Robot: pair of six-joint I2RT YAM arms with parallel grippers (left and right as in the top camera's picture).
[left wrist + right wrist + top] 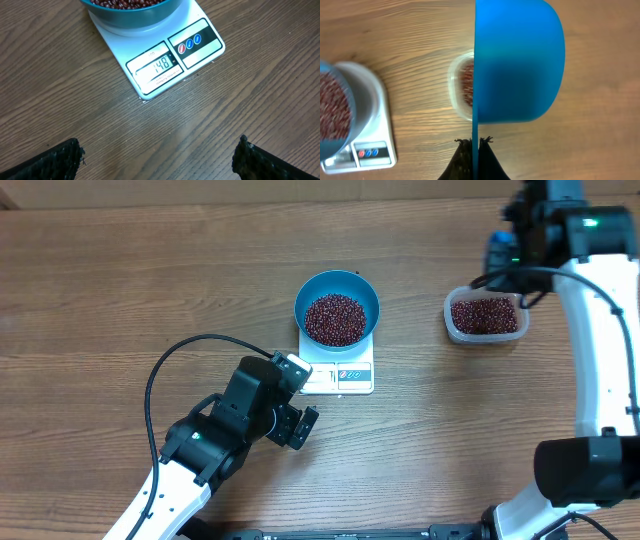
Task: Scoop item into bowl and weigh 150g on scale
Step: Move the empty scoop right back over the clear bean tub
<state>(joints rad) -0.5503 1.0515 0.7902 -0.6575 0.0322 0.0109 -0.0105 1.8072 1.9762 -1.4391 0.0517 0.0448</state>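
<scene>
The bright blue bowl [300, 305] stands on the white scale [340, 377] and holds a heap of red-brown beans [335, 318]. In the left wrist view the scale [160, 70] has 148 on its display. My left gripper [160, 155] is open and empty over bare table just in front of the scale; from overhead the left gripper [303, 398] sits at the scale's front left corner. My right gripper [475, 143] is shut on the thin handle of a small blue scoop [517, 65], held above the clear tub [454, 85]. The scoop's inside is hidden.
The clear plastic tub [486, 332], right of the scale, still holds beans [484, 313]. The scoop [497, 248] hangs just behind it under the right arm. A black cable [170, 365] loops left of the left arm. Wooden tabletop lies all around.
</scene>
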